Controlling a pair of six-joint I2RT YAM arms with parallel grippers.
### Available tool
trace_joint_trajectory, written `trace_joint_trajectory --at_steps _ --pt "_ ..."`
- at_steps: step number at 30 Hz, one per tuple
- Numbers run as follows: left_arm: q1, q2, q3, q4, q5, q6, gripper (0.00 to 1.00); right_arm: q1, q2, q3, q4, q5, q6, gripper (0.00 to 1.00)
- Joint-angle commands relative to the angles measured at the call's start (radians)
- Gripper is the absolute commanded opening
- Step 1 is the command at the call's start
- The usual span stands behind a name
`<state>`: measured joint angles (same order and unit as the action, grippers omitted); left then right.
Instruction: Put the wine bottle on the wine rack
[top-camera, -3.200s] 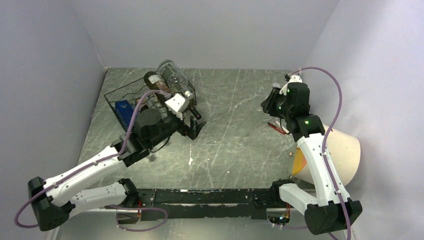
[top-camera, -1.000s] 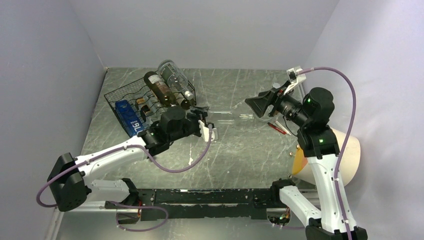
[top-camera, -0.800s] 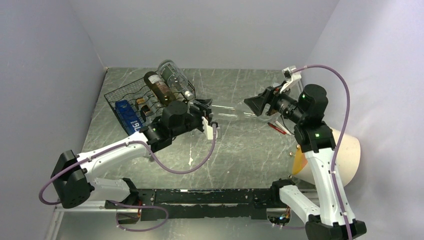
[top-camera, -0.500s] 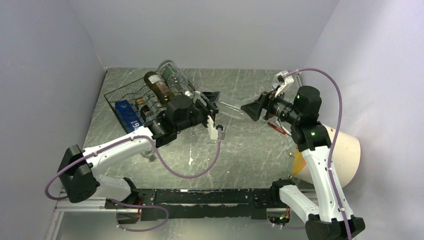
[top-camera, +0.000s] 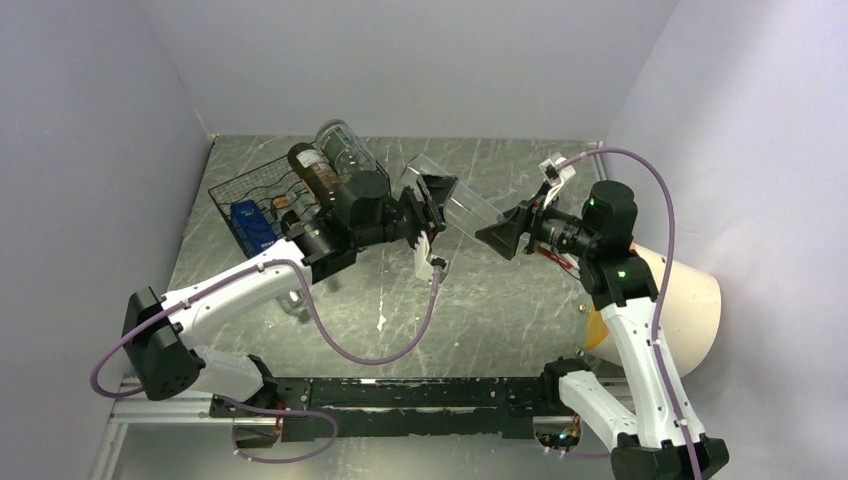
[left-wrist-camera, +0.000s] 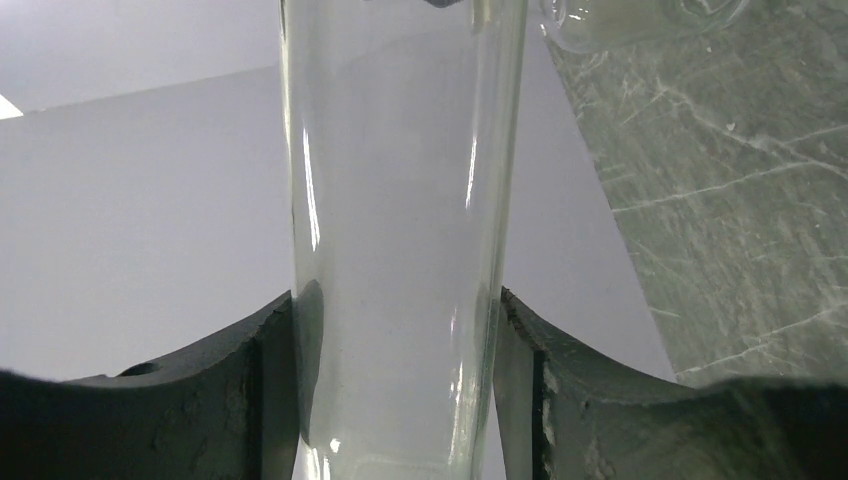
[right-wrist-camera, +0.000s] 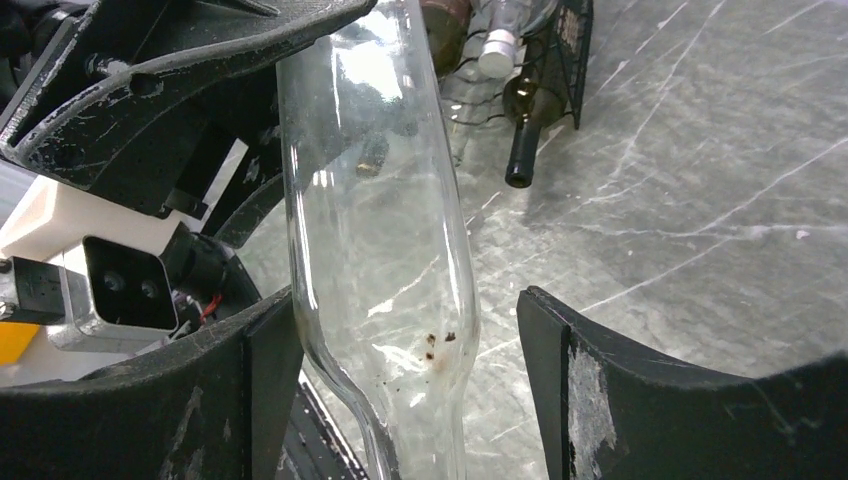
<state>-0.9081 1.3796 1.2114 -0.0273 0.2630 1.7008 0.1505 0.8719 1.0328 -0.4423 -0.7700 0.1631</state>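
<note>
A clear glass wine bottle (top-camera: 462, 203) hangs tilted in the air over the middle of the table. My left gripper (top-camera: 432, 205) is shut on its body, and in the left wrist view both fingers (left-wrist-camera: 268, 390) press the glass (left-wrist-camera: 400, 250). My right gripper (top-camera: 500, 240) is open round the bottle's shoulder (right-wrist-camera: 375, 250), where it narrows to the neck; its left pad is at the glass and a gap shows before the right pad (right-wrist-camera: 545, 380). The black wire wine rack (top-camera: 262, 195) stands at the back left with a brown bottle (top-camera: 318, 180) and a clear one (top-camera: 345, 150) lying on it.
A blue box (top-camera: 250, 228) sits in the rack's near side. A dark bottle neck (right-wrist-camera: 520, 150) pokes out of the rack toward the table's middle. A cream cone-shaped container (top-camera: 685, 300) lies at the right wall, with red sticks (top-camera: 555, 255) beside it.
My left arm has swung the clear bottle up and back, tilting it. My right gripper has followed it leftward and stays round its narrow end.
</note>
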Motion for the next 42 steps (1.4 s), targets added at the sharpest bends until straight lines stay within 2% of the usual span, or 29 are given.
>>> trace_joint_trajectory --at_steps 1,12,17,19,22,26,27,29,30,31,33,34,39,42 --pt "0.001 -0.012 0.062 0.009 0.073 0.071 0.07 -0.001 0.010 -0.017 0.032 -0.082 0.012 0.78" --pt "0.000 -0.004 0.109 -0.037 0.067 0.042 0.07 0.042 0.061 0.006 -0.008 -0.064 0.000 0.74" --pt "-0.001 0.024 0.194 -0.160 0.053 0.008 0.07 0.107 0.078 0.008 -0.022 -0.007 -0.015 0.74" --pt "0.000 0.032 0.208 -0.187 0.041 0.012 0.07 0.135 0.081 0.014 -0.022 0.032 -0.014 0.70" --pt "0.000 0.036 0.207 -0.197 0.037 0.009 0.07 0.164 0.079 0.016 -0.006 0.088 -0.001 0.61" --pt "-0.001 0.036 0.203 -0.182 0.032 -0.047 0.08 0.174 0.079 0.020 0.013 0.164 0.030 0.29" --pt "0.000 0.035 0.197 -0.173 0.030 -0.062 0.10 0.173 0.081 0.023 0.014 0.177 0.035 0.22" --pt "0.000 0.025 0.172 -0.138 0.029 -0.091 0.27 0.174 0.085 0.029 0.016 0.196 0.043 0.08" --pt "0.000 0.019 0.155 -0.117 0.029 -0.114 0.42 0.174 0.083 0.031 0.019 0.207 0.050 0.02" --pt "0.000 0.011 0.137 -0.095 0.031 -0.150 0.62 0.174 0.082 0.032 0.022 0.216 0.057 0.00" --pt "0.000 -0.007 0.092 -0.057 0.029 -0.239 0.94 0.173 0.069 0.027 0.036 0.253 0.073 0.00" --pt "0.000 -0.013 0.067 -0.035 0.022 -0.285 1.00 0.174 0.059 0.022 0.047 0.275 0.081 0.00" --pt "0.001 -0.002 -0.026 0.048 -0.019 -0.491 0.99 0.174 0.033 -0.010 0.130 0.383 0.135 0.00" --pt "0.001 0.028 -0.025 0.089 -0.112 -0.671 0.99 0.173 0.052 -0.002 0.156 0.396 0.141 0.00"
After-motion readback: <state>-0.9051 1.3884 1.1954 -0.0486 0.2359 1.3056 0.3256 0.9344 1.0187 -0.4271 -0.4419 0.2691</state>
